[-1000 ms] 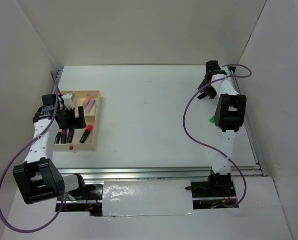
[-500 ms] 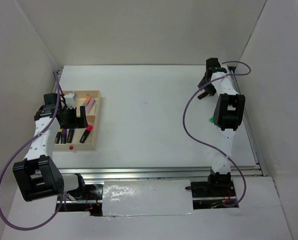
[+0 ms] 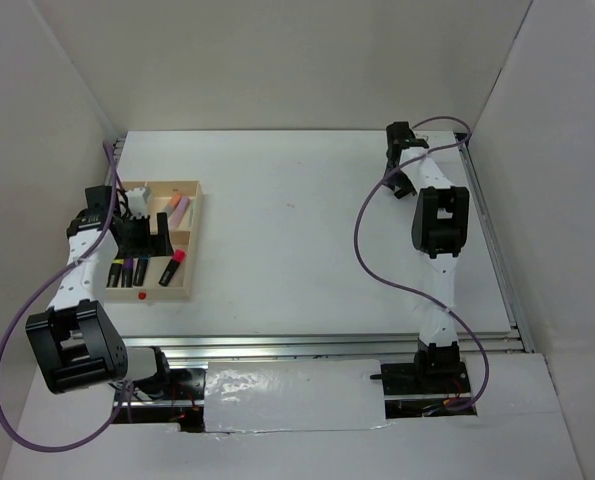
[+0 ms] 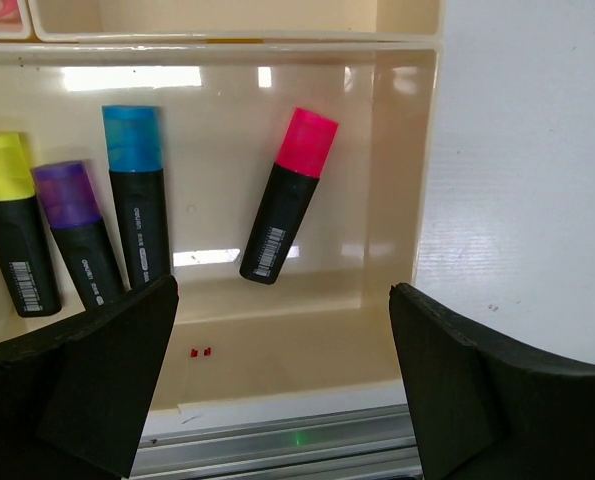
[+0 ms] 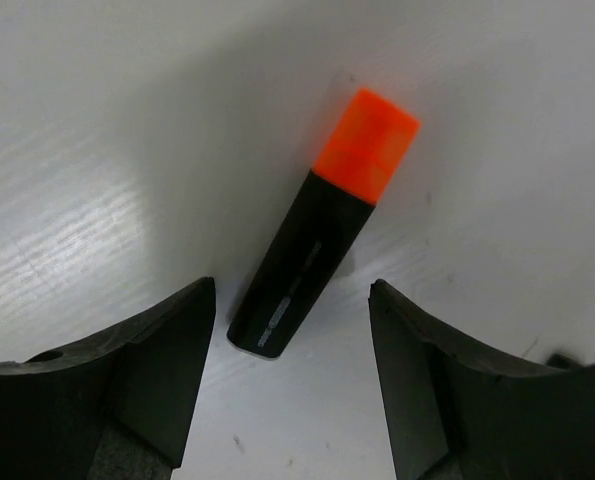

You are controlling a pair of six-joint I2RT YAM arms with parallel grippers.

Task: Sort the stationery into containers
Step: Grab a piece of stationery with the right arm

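— What's moved on your side?

— I've swung the right gripper [image 5: 292, 385] inward along the far edge — its fingers are spread wide, holding nothing, straddling the orange-capped marker [image 5: 319, 226] lying on the table [image 3: 297, 230].

— And the left?

— The left gripper [image 4: 282, 385] hovers wide open, empty, over the tray [image 3: 194, 215], where the pink-capped marker [image 4: 288, 196] lies. Orange goes next, I reckon.

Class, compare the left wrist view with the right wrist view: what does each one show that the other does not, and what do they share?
Only the left wrist view shows the plastic tray, holding the pink-capped, blue-capped, purple-capped and yellow-capped markers. Only the right wrist view shows the orange-capped marker, lying on the white table between the open fingers. Both show black-bodied highlighters and two spread dark fingers with nothing gripped.
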